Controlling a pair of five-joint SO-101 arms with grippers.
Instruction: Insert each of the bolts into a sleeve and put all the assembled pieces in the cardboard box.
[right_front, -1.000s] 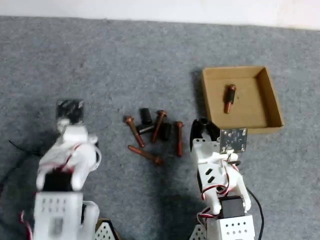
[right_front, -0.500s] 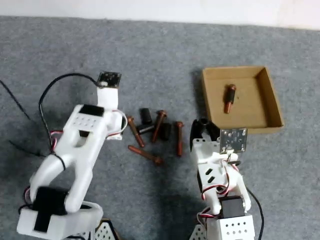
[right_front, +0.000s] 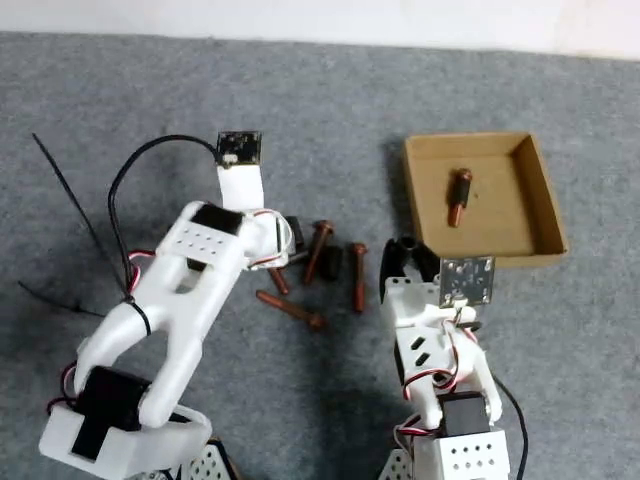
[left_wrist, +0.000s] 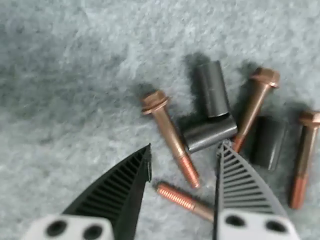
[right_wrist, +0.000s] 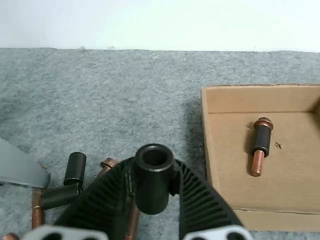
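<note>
My right gripper (right_wrist: 153, 192) clamps a sleeve (right_wrist: 152, 165) upright, bore up for loading, while my left gripper (left_wrist: 184, 148) hangs spread wide over a bolt (left_wrist: 170, 135) in the loose pile left of the box (right_front: 470, 146).
</note>
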